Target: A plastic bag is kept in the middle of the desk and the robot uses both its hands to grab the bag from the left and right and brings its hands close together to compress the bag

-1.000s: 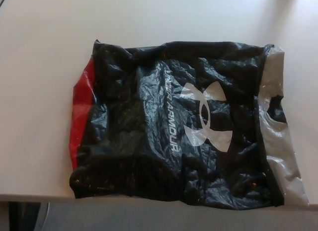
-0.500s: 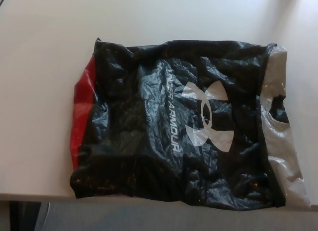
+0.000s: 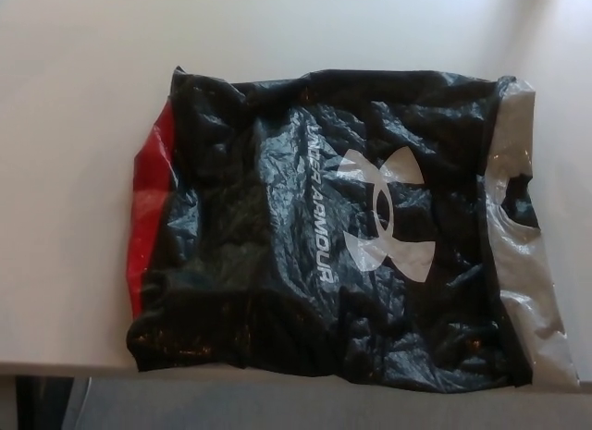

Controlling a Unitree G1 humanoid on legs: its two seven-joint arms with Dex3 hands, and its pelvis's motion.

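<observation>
Bag (image 3: 333, 231) lay flat on the desk (image 3: 83, 171), roughly mid-frame, w/ its near edge at the desk's front edge, bottom right corner reaching slightly past it. Mostly black, crinkled, glossy plastic. Red strip (image 3: 148, 217) ran down its left side; grey band (image 3: 523, 264) down the right side, w/ a handle cutout (image 3: 514, 201) about halfway along. Pale logo (image 3: 384, 215) sat right of centre, and a line of white lettering (image 3: 319, 203) ran top to bottom just left of it, turned sideways. Bag looked uncompressed, spread at full width, surface wrinkled all over.

Desk was pale, plain, filling most of the view; a brighter patch fell at upper right. Below the front edge a strip of grey floor (image 3: 277, 407) showed, w/ a dark shape at far lower left, too cropped to ID.

Neither robot hand showed anywhere in the pic, left or right, so can't tell if they were clenched, released or grasping. Nothing was touching the bag.
</observation>
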